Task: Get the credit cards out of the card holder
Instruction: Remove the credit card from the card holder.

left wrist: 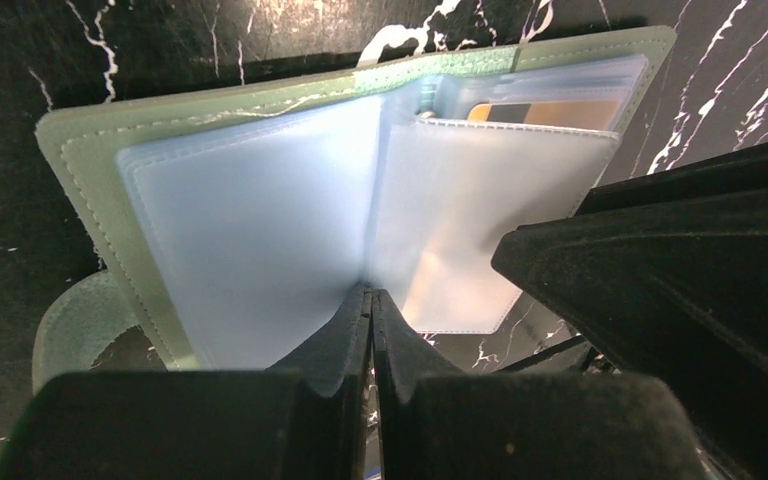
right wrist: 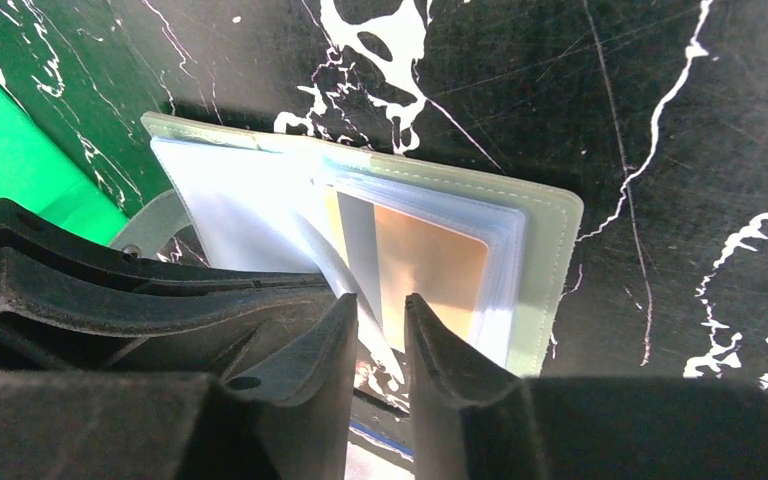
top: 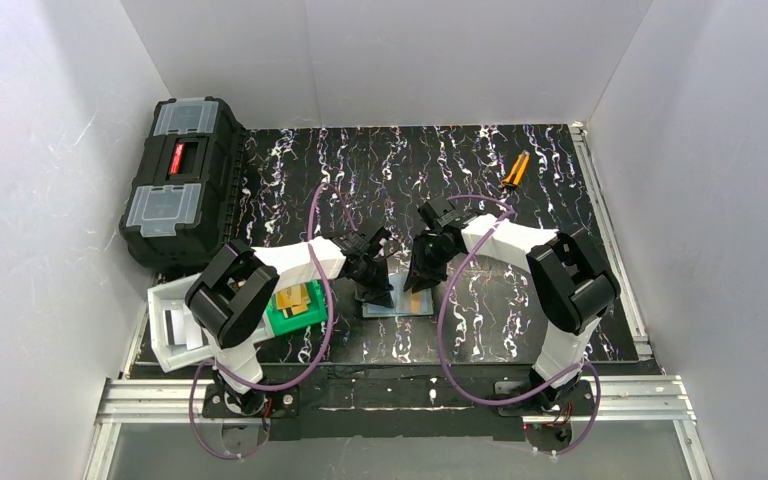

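The step in hand looks like drawing a card out of the open card holder [left wrist: 80, 150], which lies flat on the table [top: 410, 170] directly under both tools. The left gripper [left wrist: 371, 300] has its fingers pressed together, tips down at the holder's near edge by the centre fold, apparently pinning it. The right gripper [right wrist: 377, 310] has its jaws slightly apart, a pale sleeve leaf running into the gap; the orange card [right wrist: 430, 265] sits tucked in its pocket just ahead of the tips. Next, I judge, the tips must catch the card's edge rather than the sleeve, close, then slide it out. Both arms reach inward, wrists pitched steeply down, nearly meeting.
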{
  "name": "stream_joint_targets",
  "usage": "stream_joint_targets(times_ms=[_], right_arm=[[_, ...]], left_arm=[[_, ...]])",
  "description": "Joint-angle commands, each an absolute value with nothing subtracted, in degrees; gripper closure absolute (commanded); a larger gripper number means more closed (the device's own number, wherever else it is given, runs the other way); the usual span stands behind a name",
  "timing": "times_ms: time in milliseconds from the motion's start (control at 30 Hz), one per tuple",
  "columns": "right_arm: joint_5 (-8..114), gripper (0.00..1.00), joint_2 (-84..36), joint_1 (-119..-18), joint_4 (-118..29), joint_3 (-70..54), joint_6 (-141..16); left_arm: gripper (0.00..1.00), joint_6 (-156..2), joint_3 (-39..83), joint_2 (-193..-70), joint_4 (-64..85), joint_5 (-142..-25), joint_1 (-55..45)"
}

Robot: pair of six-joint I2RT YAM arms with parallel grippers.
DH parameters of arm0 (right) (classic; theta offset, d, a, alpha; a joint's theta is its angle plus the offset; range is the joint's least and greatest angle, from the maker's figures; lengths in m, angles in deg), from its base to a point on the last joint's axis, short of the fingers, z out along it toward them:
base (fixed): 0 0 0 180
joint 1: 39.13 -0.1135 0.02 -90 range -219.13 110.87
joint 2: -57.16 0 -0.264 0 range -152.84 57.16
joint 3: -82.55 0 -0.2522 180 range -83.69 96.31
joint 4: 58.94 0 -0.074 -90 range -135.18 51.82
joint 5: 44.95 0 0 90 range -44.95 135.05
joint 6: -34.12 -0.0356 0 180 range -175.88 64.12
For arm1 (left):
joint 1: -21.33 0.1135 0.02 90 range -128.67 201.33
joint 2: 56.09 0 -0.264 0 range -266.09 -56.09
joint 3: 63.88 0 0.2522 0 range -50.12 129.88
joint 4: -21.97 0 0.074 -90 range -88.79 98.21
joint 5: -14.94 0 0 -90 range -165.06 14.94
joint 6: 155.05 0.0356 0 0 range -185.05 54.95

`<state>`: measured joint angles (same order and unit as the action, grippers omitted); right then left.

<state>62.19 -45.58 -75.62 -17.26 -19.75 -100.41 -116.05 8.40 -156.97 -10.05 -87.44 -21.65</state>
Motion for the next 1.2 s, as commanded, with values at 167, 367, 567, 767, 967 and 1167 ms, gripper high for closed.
stream_joint_targets(times_ms=[167,367,567,767,967,1167], right_arm=[[64.5,0.71,-45.1,-75.6,-18.7,-18.5,-100.2],[67.5,0.69,-46.3,-75.8,-19.0,-15.6,-100.7],[68.4,0.68,-48.5,-76.1,-18.3,-13.2,-101.2],[63.2,0.68,-47.0,-75.9,-15.9,-15.0,-101.4],[60.9,0.63,-42.4,-73.8,-16.5,-19.3,-101.8],[61.3,0.63,-42.6,-73.7,-17.3,-20.5,-101.9]], left_arm=[[0.95,-109.2,13.5,-153.1,-23.6,-78.6,-21.6],[0.91,-107.5,16.6,-148.3,-28.9,-75.9,-21.5],[0.91,-106.5,15.8,-146.1,-30.8,-73.5,-20.4],[0.82,-104.8,14.1,-147.1,-21.0,-83.2,-20.9],[0.78,-103.4,17.6,-154.0,-20.5,-82.0,-23.8],[0.78,-102.8,17.5,-159.0,-18.8,-79.1,-24.7]])
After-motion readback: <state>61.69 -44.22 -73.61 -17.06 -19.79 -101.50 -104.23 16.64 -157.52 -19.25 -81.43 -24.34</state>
